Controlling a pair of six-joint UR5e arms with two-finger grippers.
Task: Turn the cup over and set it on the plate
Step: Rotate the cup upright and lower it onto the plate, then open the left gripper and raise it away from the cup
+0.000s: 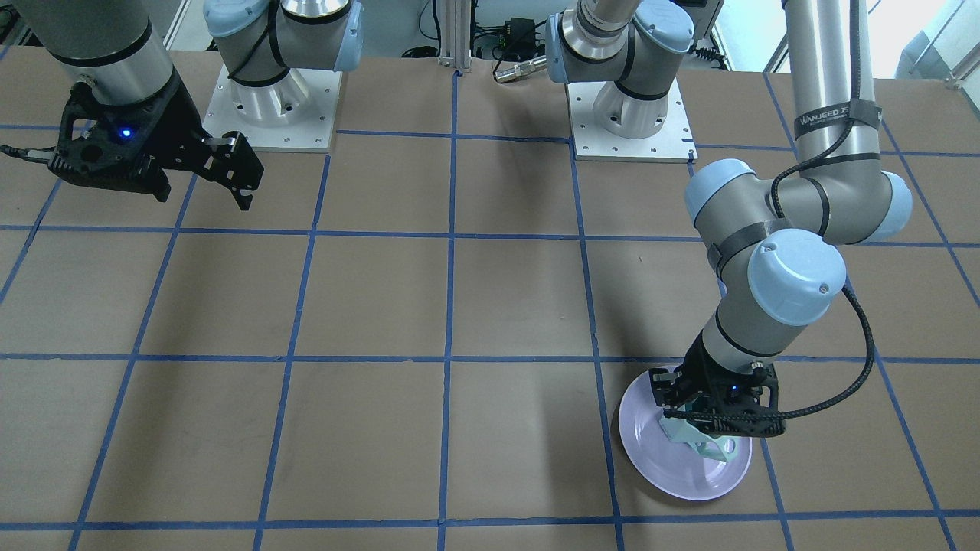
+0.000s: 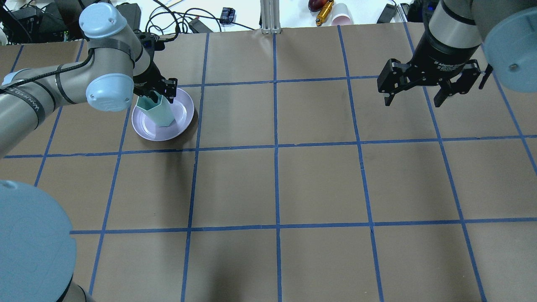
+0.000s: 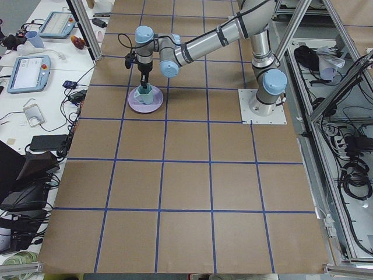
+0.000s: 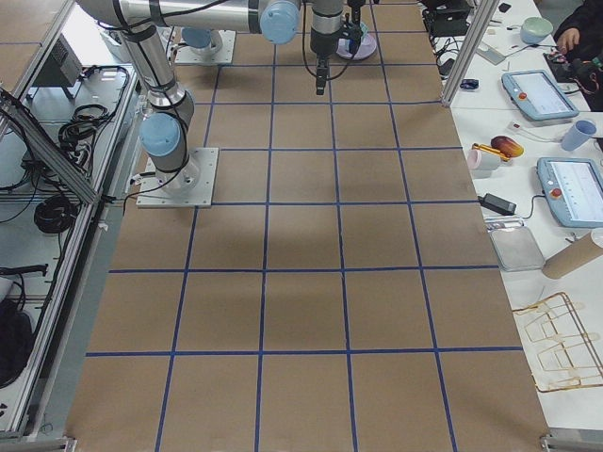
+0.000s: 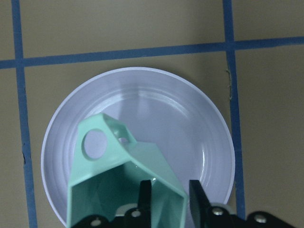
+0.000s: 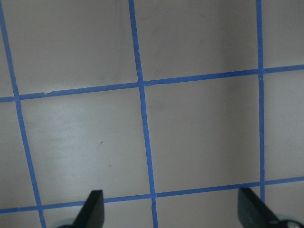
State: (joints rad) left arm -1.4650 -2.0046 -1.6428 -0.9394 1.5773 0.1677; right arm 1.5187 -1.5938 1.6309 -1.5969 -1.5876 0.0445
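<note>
Over the plate: cup in the claw, release under way

Between its two fingers the left claw (image 5: 169, 186) was letting go of one wall of the mint-green faceted cup (image 5: 118, 175), one finger inside the mouth and one outside, near the rim. The cup stood mouth-up on the plate, somewhat tilted, with its angular handle (image 5: 97, 142) on the side away from the fingers. Beneath it lay the lavender plate (image 5: 190, 114). In the overhead view the cup (image 2: 160, 111) sat wholly within the outline of the plate (image 2: 183, 112). Its base was touching the plate.

Well apart, across the table (image 2: 319, 180), the right claw (image 2: 413, 100) hovered with its fingers spread wide and nothing between them.

The flip looked done, and the step in hand seemed to be the release. The next move would call for spreading the fingers the rest of the way. After that the claw would rise straight up, so that the inner finger cleared the rim without dragging or tipping the cup.
</note>
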